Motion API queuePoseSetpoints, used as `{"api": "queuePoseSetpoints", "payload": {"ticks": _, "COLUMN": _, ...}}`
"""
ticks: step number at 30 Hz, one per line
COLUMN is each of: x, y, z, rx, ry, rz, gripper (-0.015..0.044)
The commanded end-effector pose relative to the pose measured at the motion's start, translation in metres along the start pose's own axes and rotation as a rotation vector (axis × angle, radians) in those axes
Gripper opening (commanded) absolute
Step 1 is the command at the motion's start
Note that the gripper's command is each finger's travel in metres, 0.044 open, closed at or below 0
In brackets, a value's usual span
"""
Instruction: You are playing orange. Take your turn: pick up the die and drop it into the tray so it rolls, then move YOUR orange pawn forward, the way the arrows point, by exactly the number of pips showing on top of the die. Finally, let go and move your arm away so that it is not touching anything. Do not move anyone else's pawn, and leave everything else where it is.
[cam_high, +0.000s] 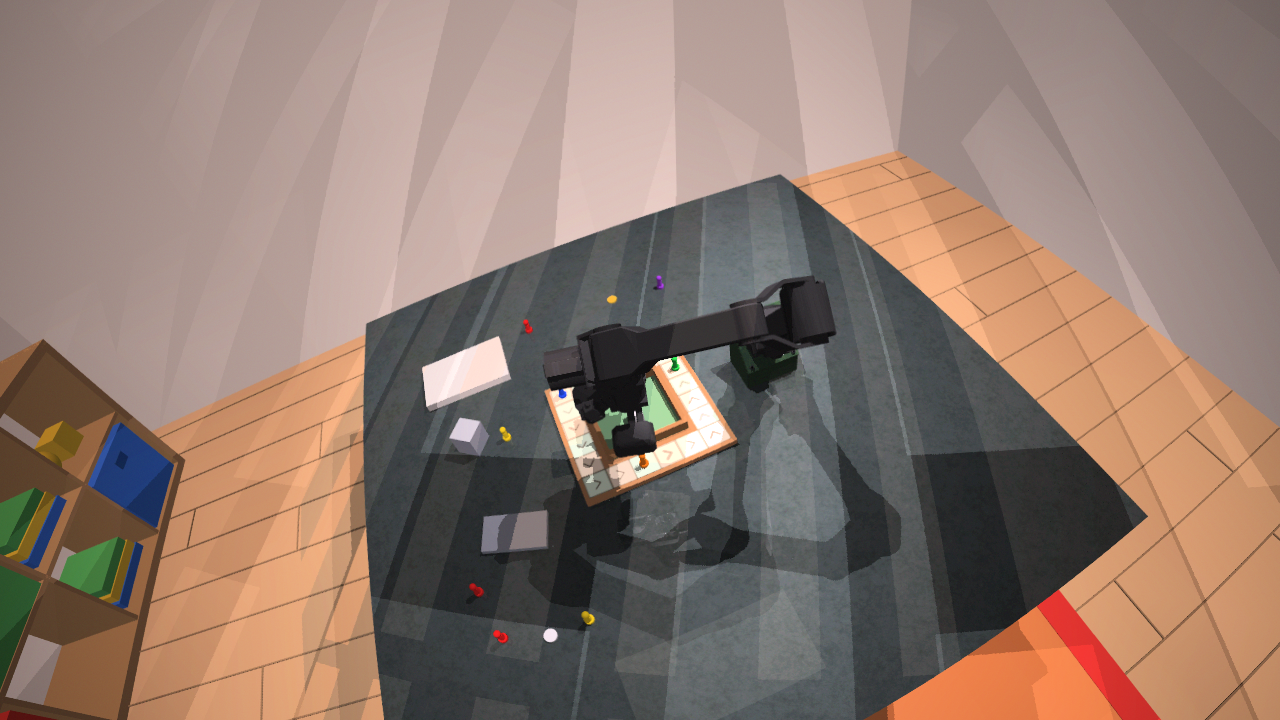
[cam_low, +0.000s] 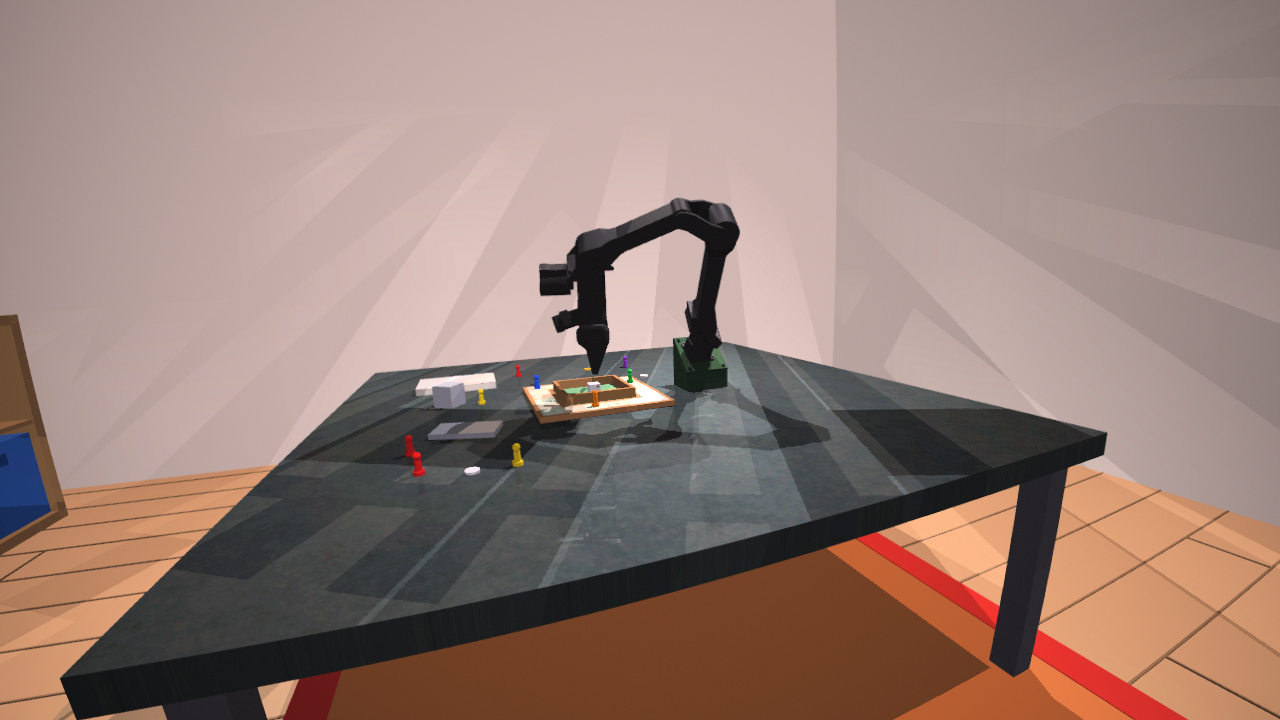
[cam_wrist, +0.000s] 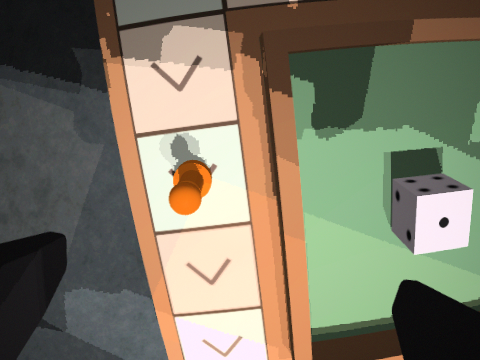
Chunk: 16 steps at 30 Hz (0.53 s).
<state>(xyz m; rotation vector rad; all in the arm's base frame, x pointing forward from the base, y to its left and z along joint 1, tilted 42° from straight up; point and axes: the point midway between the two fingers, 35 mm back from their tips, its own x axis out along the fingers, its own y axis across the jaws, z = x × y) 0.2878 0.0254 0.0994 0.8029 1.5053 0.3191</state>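
My gripper (cam_low: 595, 372) (cam_wrist: 233, 277) is open and empty, its fingers wide apart above the board. The orange pawn (cam_high: 642, 461) (cam_low: 595, 398) (cam_wrist: 188, 190) stands upright on a pale square of the board track, over that square's arrow, not touched by the fingers. In the wrist view the arrows point toward the lower edge. The white die (cam_low: 592, 385) (cam_wrist: 442, 220) rests in the green tray (cam_wrist: 287, 200) (cam_low: 617, 394). Its top face shows one pip; a side face shows four. The arm hides the die in the top view.
A blue pawn (cam_high: 562, 394) (cam_low: 537, 381) and a green pawn (cam_high: 675, 364) (cam_low: 629, 375) stand on the board. Off it are a grey cube (cam_high: 469, 436), a white slab (cam_high: 465, 371), a grey slab (cam_high: 514, 531), a purple pawn (cam_high: 658, 282) and several red and yellow pawns.
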Motion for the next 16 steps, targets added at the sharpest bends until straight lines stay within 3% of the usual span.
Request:
{"api": "queuePoseSetpoints", "payload": {"ticks": 1, "x": -0.024, "y": -0.043, "z": -0.012, "rx": -0.039, "ry": -0.013, "rz": -0.030, "gripper": 0.0440}}
{"api": "queuePoseSetpoints", "payload": {"ticks": 11, "x": -0.068, "y": -0.124, "z": -0.090, "rx": -0.245, "ry": 0.011, "rz": 0.008, "gripper": 0.0440}}
{"api": "queuePoseSetpoints", "payload": {"ticks": 14, "x": -0.068, "y": -0.125, "z": -0.091, "rx": -0.249, "ry": 0.011, "rz": 0.010, "gripper": 0.0440}}
{"api": "queuePoseSetpoints", "payload": {"ticks": 16, "x": -0.061, "y": -0.113, "z": -0.067, "rx": -0.195, "ry": 0.005, "rz": -0.014, "gripper": 0.0440}}
